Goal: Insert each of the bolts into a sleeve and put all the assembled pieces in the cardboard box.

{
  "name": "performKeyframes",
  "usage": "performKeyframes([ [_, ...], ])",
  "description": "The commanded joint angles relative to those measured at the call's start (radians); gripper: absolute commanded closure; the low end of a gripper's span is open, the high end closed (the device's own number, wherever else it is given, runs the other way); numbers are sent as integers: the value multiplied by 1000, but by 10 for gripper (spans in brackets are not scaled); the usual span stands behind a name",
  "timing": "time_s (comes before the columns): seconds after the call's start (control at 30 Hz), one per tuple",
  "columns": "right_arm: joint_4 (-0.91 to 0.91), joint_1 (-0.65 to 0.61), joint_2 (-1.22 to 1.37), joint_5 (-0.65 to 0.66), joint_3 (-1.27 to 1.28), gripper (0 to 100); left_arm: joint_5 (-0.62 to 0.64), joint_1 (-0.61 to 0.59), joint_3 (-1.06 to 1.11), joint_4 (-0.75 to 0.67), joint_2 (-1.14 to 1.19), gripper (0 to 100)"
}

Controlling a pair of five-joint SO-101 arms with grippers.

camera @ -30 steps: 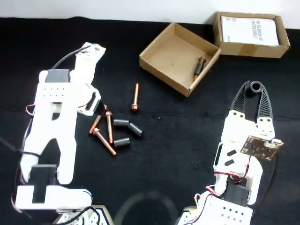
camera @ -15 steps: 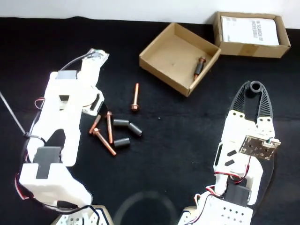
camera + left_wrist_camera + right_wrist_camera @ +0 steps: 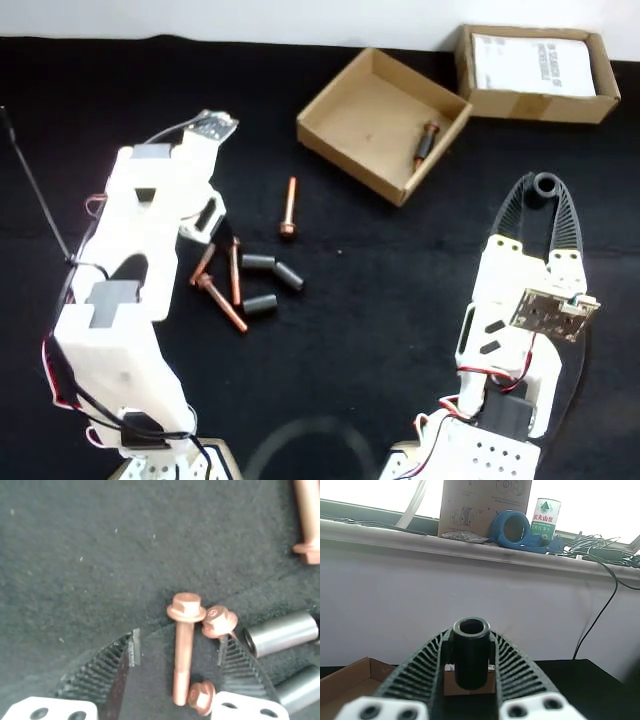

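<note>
My left gripper (image 3: 178,645) is open low over the black mat, and a copper bolt (image 3: 184,645) lies between its fingers without touching either. Two more bolt heads (image 3: 219,621) sit by one finger, with silver-looking sleeves (image 3: 282,632) just beyond. In the high view this gripper (image 3: 212,232) is at the cluster of three bolts (image 3: 233,270) and three dark sleeves (image 3: 258,262). A fourth bolt (image 3: 290,207) lies apart. My right gripper (image 3: 471,637) is shut on a black sleeve (image 3: 471,665), held up at the right (image 3: 545,185). The cardboard box (image 3: 350,110) holds one assembled piece (image 3: 427,143).
A second cardboard box (image 3: 590,105) with a printed sheet in it stands at the back right corner. A white wall edges the mat at the back. The black mat between the two arms has loose bolts and dark sleeves on it.
The left arm has swung and its wrist has shifted a little toward the back right over the bolt cluster. The right arm has kept still with the sleeve.
</note>
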Motion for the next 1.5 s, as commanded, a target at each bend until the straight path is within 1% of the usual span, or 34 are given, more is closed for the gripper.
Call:
performKeyframes([
  [0.0,-21,-4,-18,12,-4,992,-5,-24,-91,-8,64,755],
  [0.07,-21,-4,-16,12,-4,992,-5,-25,-127,-8,97,779],
  [0.1,-21,-4,-16,12,-4,992,-5,-25,-142,-8,111,813],
  [0.2,-21,-4,-16,12,-4,992,-6,-25,-176,-8,142,979],
  [0.23,-21,-2,-16,12,-4,992,-8,-24,-179,-8,150,998],
  [0.3,-21,12,-15,12,-4,992,-8,-24,-174,-6,159,968],
  [0.37,-21,16,-15,12,-4,992,-8,-24,-173,0,160,991],
  [0.5,-21,27,-15,12,-2,992,-8,-19,-180,80,153,991],
  [0.57,-21,27,-15,12,-2,992,-6,-16,-182,95,151,988],
  [0.63,-21,27,-15,12,-2,992,-5,-18,-205,103,151,987],
  [0.7,-21,27,-15,12,-2,992,-5,-24,-248,143,151,987],
  [0.77,-21,27,-15,12,-2,992,-5,-24,-309,216,151,986],
  [0.87,-21,27,-18,12,-2,992,-8,-19,-430,371,151,982],
  [0.93,-21,28,-21,12,-2,992,-8,-18,-516,491,151,937],
  [1.0,-21,30,-21,12,-2,992,-11,-24,-587,605,151,857],
  [1.07,-21,31,-21,12,-2,992,-61,-51,-588,617,137,787],
  [1.13,-21,31,-21,12,-2,992,-183,-87,-559,615,110,761],
  [1.2,-21,33,-21,12,-2,992,-301,-102,-501,614,81,770],
  [1.3,-21,33,-21,12,-2,992,-416,-105,-438,612,61,800],
  [1.37,-21,33,-21,12,-2,992,-496,-105,-432,611,61,824],
  [1.47,-21,33,-21,12,-2,992,-675,-99,-433,595,61,845],
])
